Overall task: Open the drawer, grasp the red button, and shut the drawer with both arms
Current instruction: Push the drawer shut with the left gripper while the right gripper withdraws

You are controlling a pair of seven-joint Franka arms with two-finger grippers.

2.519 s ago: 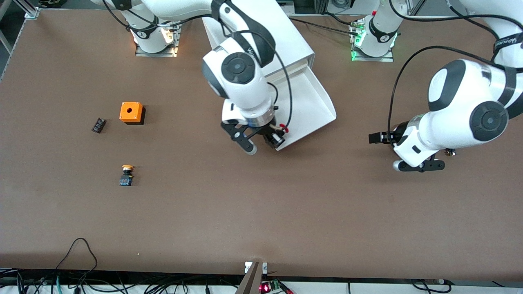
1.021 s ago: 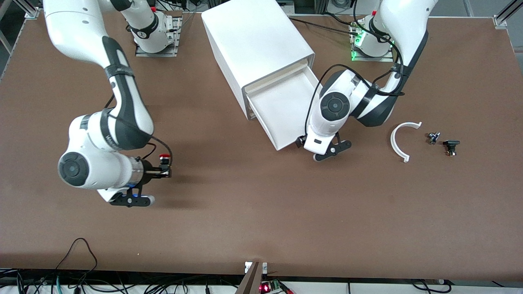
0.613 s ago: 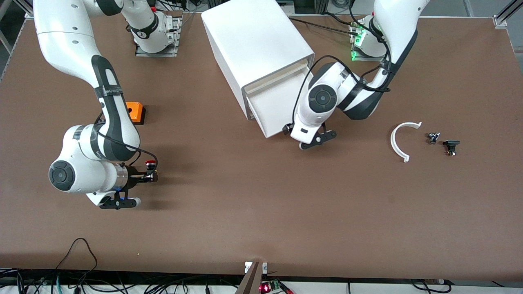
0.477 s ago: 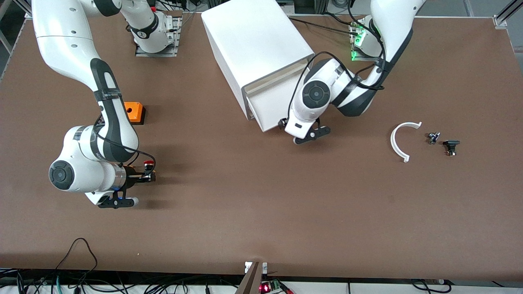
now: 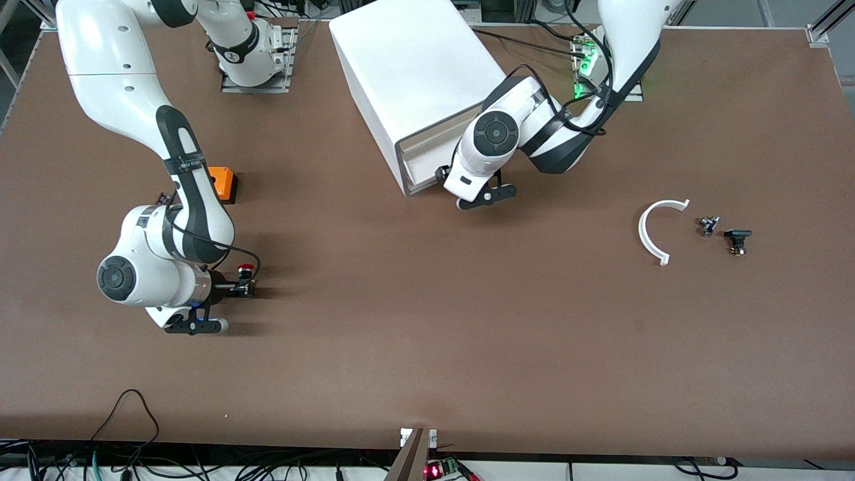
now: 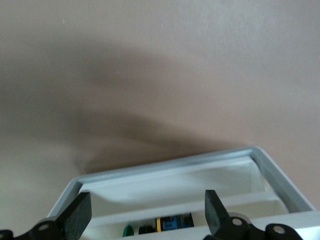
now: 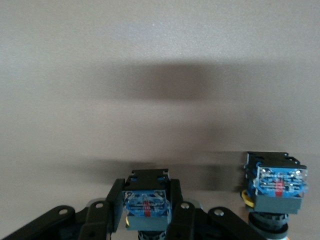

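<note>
Brown table [image 5: 427, 321] below: my right gripper [image 7: 145, 212] clamps the button [image 7: 145, 201]; my left gripper [image 6: 145, 217], fingers spread, meets the drawer [image 6: 170, 187].

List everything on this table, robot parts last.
cabinet: one, white, between the arms' bases
drawer: one, white, almost shut in the cabinet
button: one, red cap, toward the right arm's end
orange-capped button: one, beside the red one
orange box: one, farther from the camera than the button
curved piece: one, white, toward the left arm's end
small parts: two, dark, beside the curved piece
right end effector: black, shut on the button
left end effector: black, open at the drawer's front
</note>
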